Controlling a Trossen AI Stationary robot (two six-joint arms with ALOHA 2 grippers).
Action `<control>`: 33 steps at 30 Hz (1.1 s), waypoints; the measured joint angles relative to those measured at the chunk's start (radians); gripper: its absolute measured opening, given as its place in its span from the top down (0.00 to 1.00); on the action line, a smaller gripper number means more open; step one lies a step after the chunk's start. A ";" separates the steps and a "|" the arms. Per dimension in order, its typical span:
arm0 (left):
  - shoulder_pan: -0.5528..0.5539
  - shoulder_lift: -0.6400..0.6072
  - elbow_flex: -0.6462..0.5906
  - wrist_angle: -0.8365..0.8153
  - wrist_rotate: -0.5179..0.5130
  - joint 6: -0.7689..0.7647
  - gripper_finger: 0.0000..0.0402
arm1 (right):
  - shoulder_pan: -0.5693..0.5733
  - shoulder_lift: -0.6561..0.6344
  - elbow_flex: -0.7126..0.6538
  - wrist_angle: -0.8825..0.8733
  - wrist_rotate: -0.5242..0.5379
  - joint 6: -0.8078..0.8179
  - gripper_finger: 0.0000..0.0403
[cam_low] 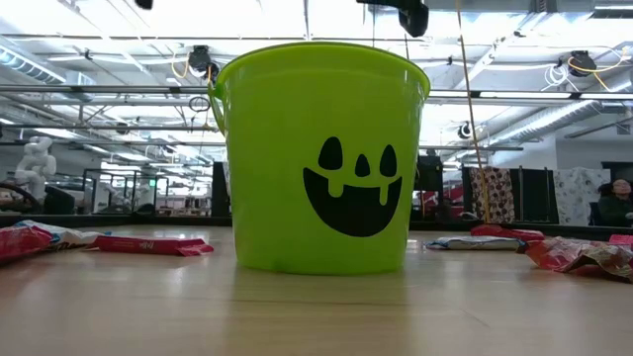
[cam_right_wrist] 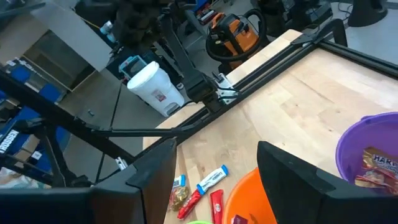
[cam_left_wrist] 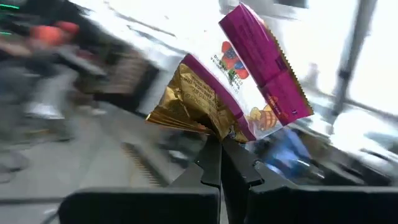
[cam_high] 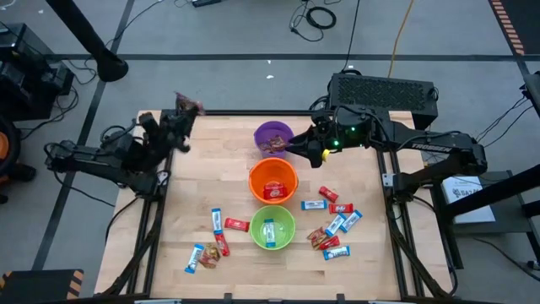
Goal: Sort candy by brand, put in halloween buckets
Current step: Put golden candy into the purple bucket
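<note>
At table's back-left corner, left gripper [cam_left_wrist: 221, 146] pinches a magenta-gold candy [cam_left_wrist: 239, 81], raised. Right gripper [cam_high: 297, 145], jaws partly open & empty, sits btwn purple bucket [cam_high: 272, 134] & orange bucket [cam_high: 272, 180].

The right arm [cam_high: 439, 145] reads "TROSSEN"; most other print is unreadable.

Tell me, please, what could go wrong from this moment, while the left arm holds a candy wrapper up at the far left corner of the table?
1. The left gripper pinches the magenta-and-gold wrapper only at its crumpled lower edge; it may slip out on the way to a bucket.
2. The right gripper hovers, jaws open, beside the purple bucket; both arms could meet there.
3. The orange bucket and green bucket stand close together, so a drop may land wrongly.
</note>
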 joint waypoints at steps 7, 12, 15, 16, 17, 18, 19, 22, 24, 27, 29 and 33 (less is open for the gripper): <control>0.073 0.004 0.000 0.001 0.208 -0.284 1.00 | -0.021 0.000 0.000 -0.036 -0.001 -0.033 0.47; 0.137 0.031 0.000 -0.041 0.446 -0.520 1.00 | -0.058 -0.005 0.000 -0.048 -0.078 -0.042 0.47; 0.172 0.058 0.000 -0.054 0.445 -0.557 1.00 | -0.090 -0.021 0.000 -0.046 -0.128 -0.028 0.47; 0.188 0.069 0.004 -0.055 0.442 -0.555 1.00 | -0.098 -0.026 0.000 -0.041 -0.138 -0.023 0.47; 0.203 0.082 0.015 -0.055 0.443 -0.546 1.00 | -0.108 -0.036 0.000 -0.036 -0.150 -0.019 0.47; 0.218 0.099 0.030 -0.055 0.443 -0.537 1.00 | -0.117 -0.046 0.000 -0.038 -0.156 -0.019 0.47; 0.232 0.118 0.047 -0.057 0.444 -0.520 1.00 | -0.125 -0.057 0.000 -0.039 -0.158 -0.018 0.47; 0.268 0.188 0.117 -0.111 0.448 -0.430 1.00 | -0.147 -0.097 0.000 -0.041 -0.160 -0.028 0.47; 0.290 0.249 0.171 -0.178 0.459 -0.365 1.00 | -0.162 -0.123 0.001 -0.060 -0.160 -0.054 0.47; 0.332 0.348 0.247 -0.275 0.508 -0.334 0.99 | -0.182 -0.157 0.001 -0.127 -0.151 -0.114 0.47; 0.371 0.410 0.288 -0.356 0.579 -0.340 0.99 | -0.197 -0.172 0.001 -0.186 -0.148 -0.141 0.47; 0.424 0.542 0.336 -0.491 0.727 -0.366 0.98 | -0.221 -0.191 0.001 -0.286 -0.146 -0.169 0.47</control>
